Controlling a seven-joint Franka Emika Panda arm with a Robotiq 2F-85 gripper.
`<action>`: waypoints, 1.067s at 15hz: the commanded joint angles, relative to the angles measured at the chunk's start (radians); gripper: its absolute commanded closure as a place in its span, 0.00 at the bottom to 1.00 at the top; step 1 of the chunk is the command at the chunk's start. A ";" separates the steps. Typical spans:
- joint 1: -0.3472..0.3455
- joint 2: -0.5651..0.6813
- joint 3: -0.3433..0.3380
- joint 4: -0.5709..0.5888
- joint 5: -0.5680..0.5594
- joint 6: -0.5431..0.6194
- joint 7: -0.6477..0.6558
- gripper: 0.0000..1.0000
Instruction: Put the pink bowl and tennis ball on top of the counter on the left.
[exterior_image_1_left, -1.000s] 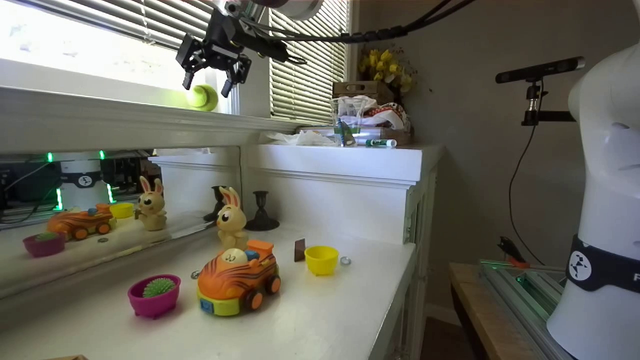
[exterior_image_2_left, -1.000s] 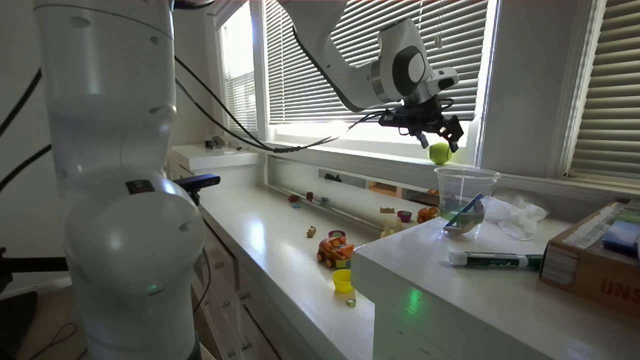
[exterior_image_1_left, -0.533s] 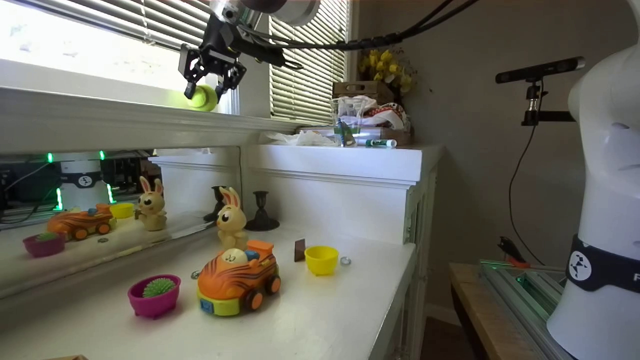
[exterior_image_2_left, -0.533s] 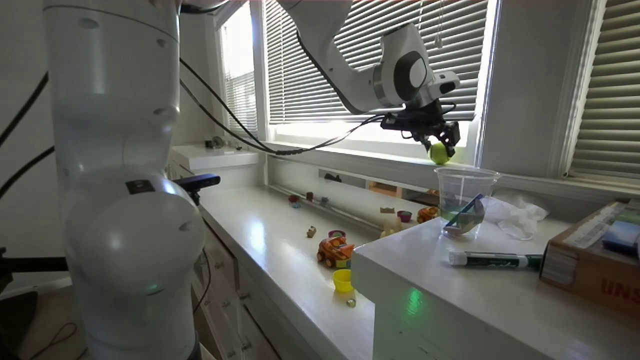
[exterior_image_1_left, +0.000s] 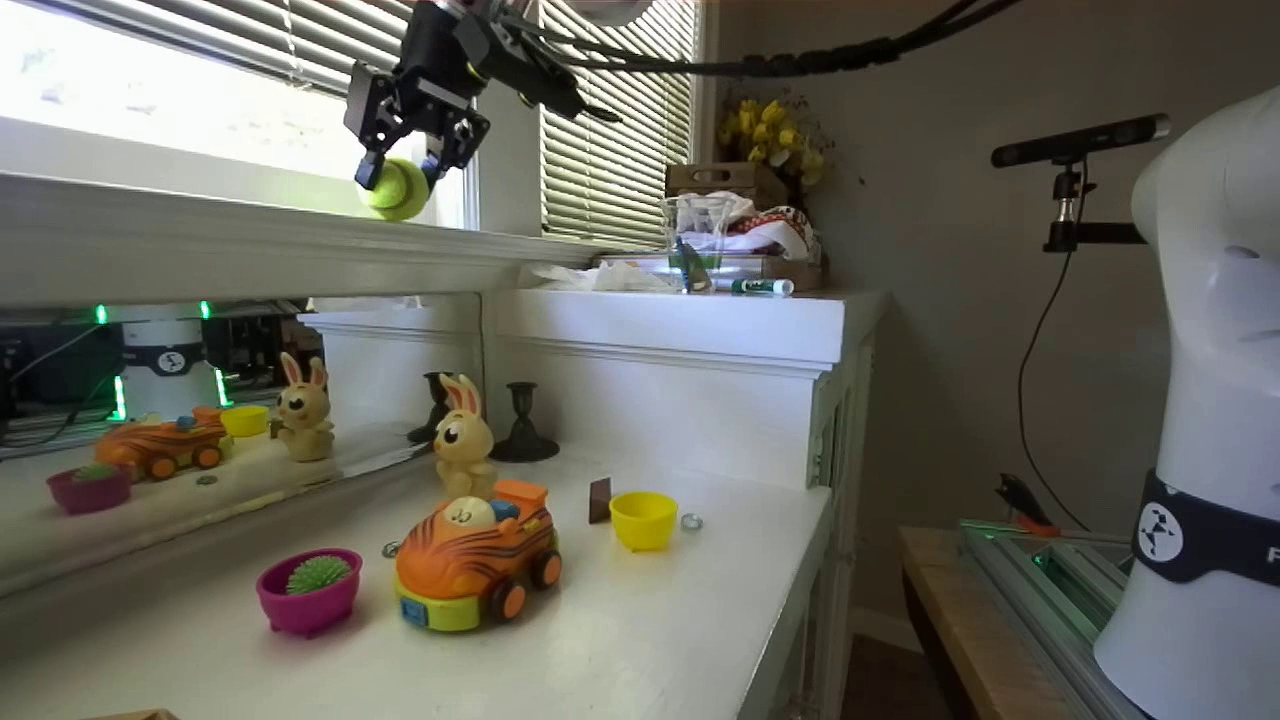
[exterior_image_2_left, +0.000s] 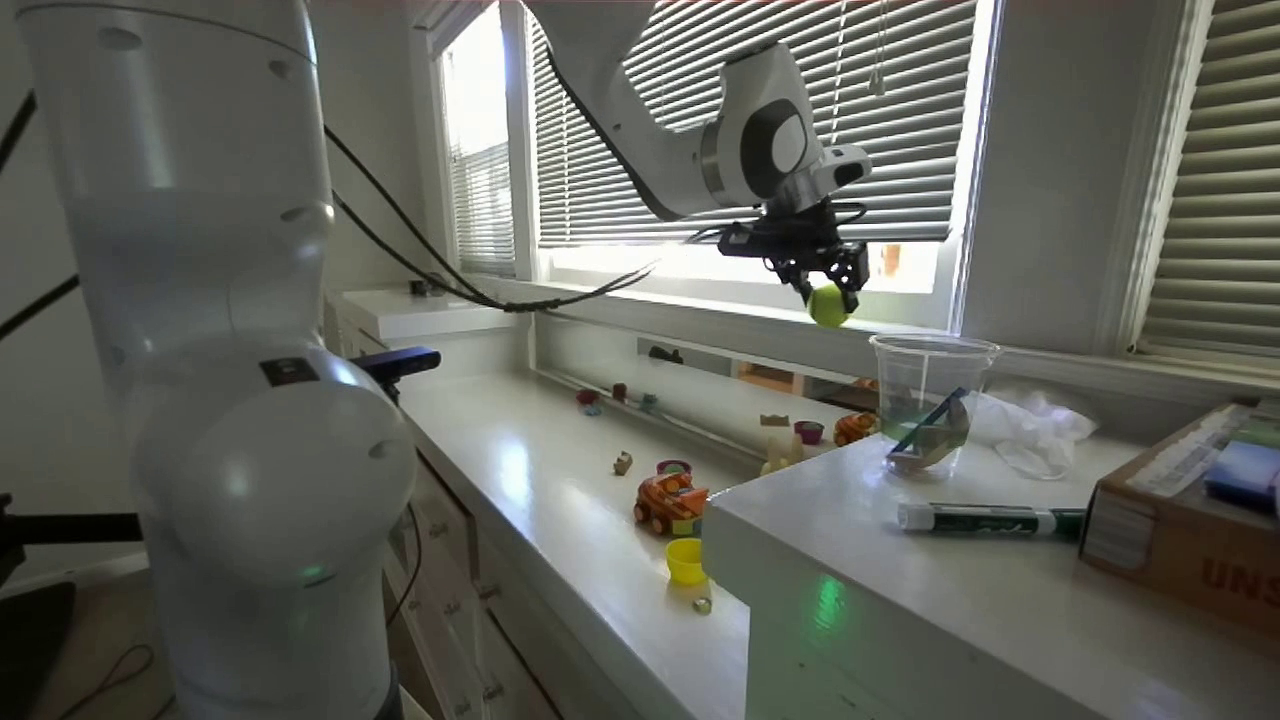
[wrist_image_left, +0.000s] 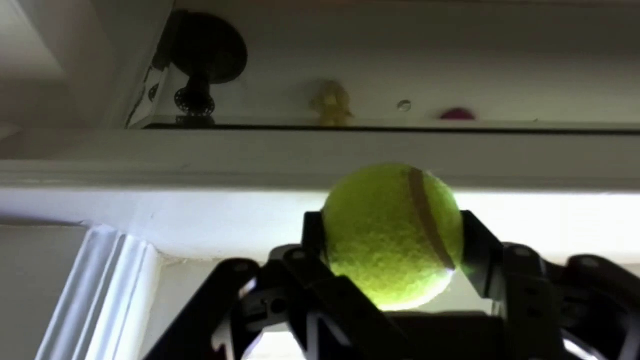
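My gripper (wrist_image_left: 391, 232) is shut on the tennis ball (wrist_image_left: 385, 260), with a black fingertip pressed to either side of it. In both exterior views the fuzzy yellow-green ball (exterior_image_1_left: 398, 190) (exterior_image_2_left: 828, 312) hangs beside the window ledge; whether it still touches the ledge I cannot tell. Down on the white counter (exterior_image_1_left: 650, 630) sits the magenta-pink bowl (exterior_image_1_left: 309, 598), holding a green spiky thing. Only a small strip of the pink bowl (wrist_image_left: 457, 114) shows beyond the ledge in the wrist view.
Around the bowl stand an orange toy car (exterior_image_1_left: 470, 560), a rabbit figure (exterior_image_1_left: 463, 450), a yellow cup (exterior_image_1_left: 643, 522) and a dark candle holder (exterior_image_1_left: 522, 430). The window ledge (exterior_image_1_left: 250, 235) juts over the mirror. A clear plastic cup (exterior_image_2_left: 930, 400) and marker (exterior_image_2_left: 990, 519) occupy the higher surface.
A second ago the jaws stood open above the ball on the ledge. They have shut on it, and gripper and ball have shifted left in both exterior views.
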 joint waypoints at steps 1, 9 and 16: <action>0.031 -0.168 0.028 -0.190 0.039 -0.024 -0.094 0.58; 0.114 -0.240 0.068 -0.348 0.068 -0.023 -0.197 0.58; 0.136 -0.106 0.066 -0.348 0.098 0.061 -0.244 0.58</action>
